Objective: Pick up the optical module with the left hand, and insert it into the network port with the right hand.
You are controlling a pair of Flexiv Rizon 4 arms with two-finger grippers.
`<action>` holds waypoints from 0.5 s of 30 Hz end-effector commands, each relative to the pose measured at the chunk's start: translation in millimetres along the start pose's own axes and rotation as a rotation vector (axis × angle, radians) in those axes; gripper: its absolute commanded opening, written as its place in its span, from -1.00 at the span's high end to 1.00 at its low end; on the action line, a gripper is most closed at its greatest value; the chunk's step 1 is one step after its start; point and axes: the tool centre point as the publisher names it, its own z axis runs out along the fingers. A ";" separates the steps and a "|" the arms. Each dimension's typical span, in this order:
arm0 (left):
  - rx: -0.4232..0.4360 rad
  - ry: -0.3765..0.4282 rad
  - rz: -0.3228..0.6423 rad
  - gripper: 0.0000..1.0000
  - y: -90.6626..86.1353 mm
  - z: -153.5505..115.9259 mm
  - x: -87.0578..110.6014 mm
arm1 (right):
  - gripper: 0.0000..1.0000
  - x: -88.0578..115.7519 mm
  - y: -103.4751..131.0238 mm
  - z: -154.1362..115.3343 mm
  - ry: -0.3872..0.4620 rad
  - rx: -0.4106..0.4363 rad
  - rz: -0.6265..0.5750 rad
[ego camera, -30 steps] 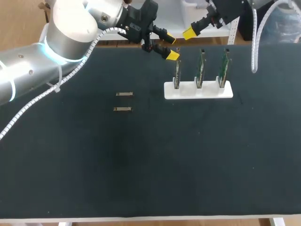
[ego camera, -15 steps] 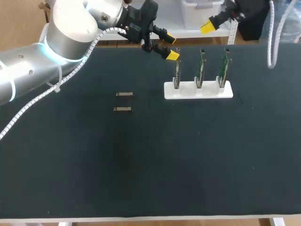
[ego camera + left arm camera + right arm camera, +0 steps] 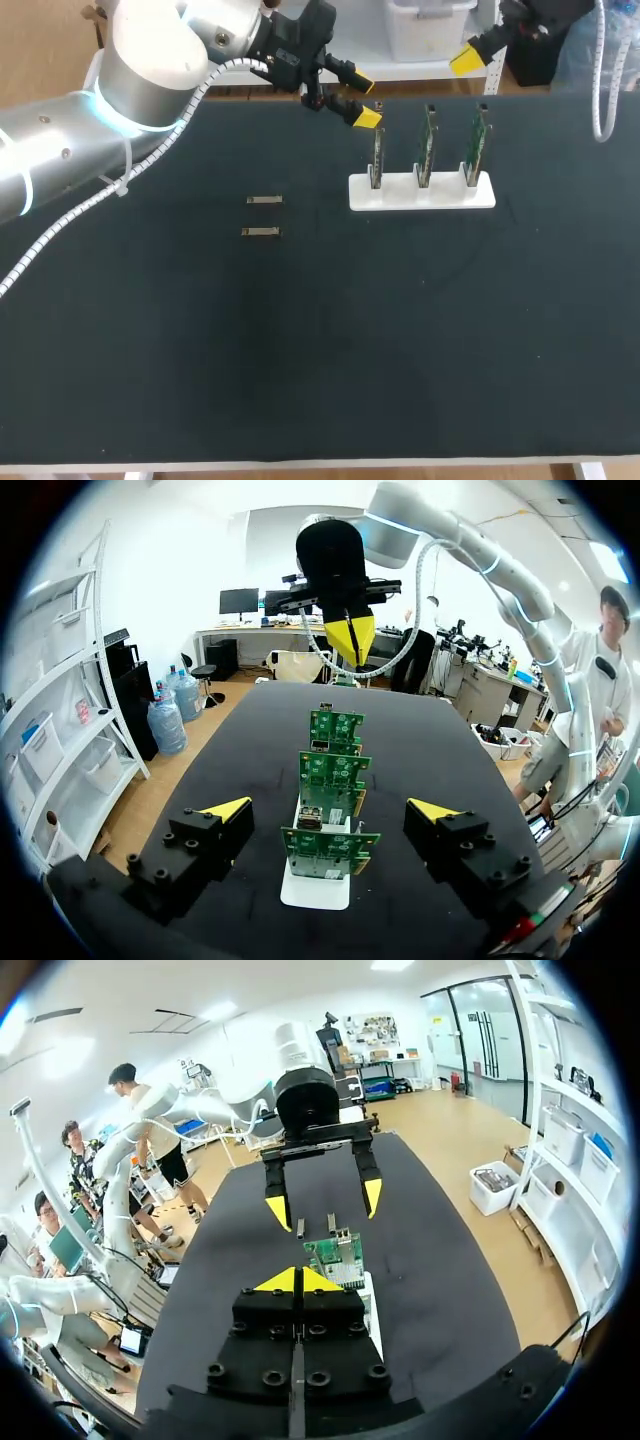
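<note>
Across the dark counter both optical modules lie untouched, well apart from the port boards, so we judge the next pick-up not yet begun. Our left tool, wide open beside the boards, must reach a module; our right tool is pinched together, empty.

so two little silvery sticks lie flat and parallel, left of centre on the dark tabletop, far optical module and near optical module, while off to the right three green network port boards stand upright in a white holder.
</note>
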 end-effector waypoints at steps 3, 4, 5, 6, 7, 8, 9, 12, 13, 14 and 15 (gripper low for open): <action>-0.001 0.001 0.001 -1.00 -0.2 0.2 0.1 | 1.00 2.8 -3.9 -10.0 0.016 -0.368 0.002; -0.001 0.001 0.001 -1.00 -0.2 0.2 0.1 | 1.00 4.4 -3.3 -10.7 0.021 -0.380 0.003; -0.001 0.001 0.001 -1.00 -0.2 0.2 0.1 | 1.00 6.0 -3.0 -11.1 0.028 -0.390 0.003; -0.001 0.001 0.001 -1.00 -0.2 0.2 0.1 | 1.00 6.9 -2.5 -11.3 0.031 -0.396 0.003; -0.001 0.001 0.001 -1.00 -0.2 0.2 0.1 | 1.00 7.3 -2.1 -11.3 0.029 -0.405 0.004; -0.001 0.001 0.001 -1.00 -0.2 0.2 0.1 | 1.00 7.5 -2.0 -11.4 0.028 -0.415 0.002; -0.001 0.001 0.001 -1.00 -0.2 0.2 0.1 | 1.00 7.7 -2.0 -11.4 0.030 -0.424 0.000; -0.001 0.001 0.001 -1.00 -0.2 0.2 0.1 | 1.00 8.5 -1.6 -10.0 0.031 -0.432 -0.005; -0.001 0.001 0.001 -1.00 -0.2 0.2 0.1 | 1.00 9.1 -2.0 -9.7 0.031 -0.434 -0.005; -0.001 0.001 0.001 -1.00 -0.2 0.2 0.1 | 1.00 9.5 -2.3 -9.5 0.031 -0.430 -0.005; -0.001 0.001 0.001 -1.00 -0.2 0.2 0.1 | 1.00 10.0 -3.2 -9.3 0.029 -0.425 -0.004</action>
